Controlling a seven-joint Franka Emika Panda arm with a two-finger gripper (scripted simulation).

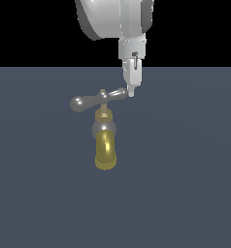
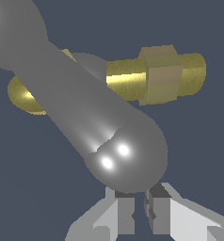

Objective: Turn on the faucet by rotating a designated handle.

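I've got the faucet (image 1: pixel 105 138) sitting out on the dark counter (image 1: pixel 185 193), yellow spout pointing toward the exterior camera, and the grey handle (image 1: pixel 99 99) lying across the top of its brass neck. That handle is the landmark for everything here. Its long axis runs side to side in the exterior view, one bulb out toward that view's left, the other toward its right and tipped slightly higher.

My gripper (image 1: pixel 131 93) hangs straight down right at the right-hand bulb, tips level with it and looking to be touching or just beside its end. The left-hand bulb is well apart from me, so the right arm is clearly the nearer one.

On the wrist view the handle (image 2: pixel 85 117) fills the frame, its rounded end sitting just ahead of my fingers (image 2: pixel 125 209), with the brass neck (image 2: pixel 163 75) beyond it. The fingers are drawn nearly together with only a thin slit between them, and nothing is caught in there. So clenched and empty, set up as a pusher, I'd say.

My read: the coming move is a sideways shove on this near bulb, square to the handle's long axis, swinging it around the neck. I can't tell whether contact is firm.
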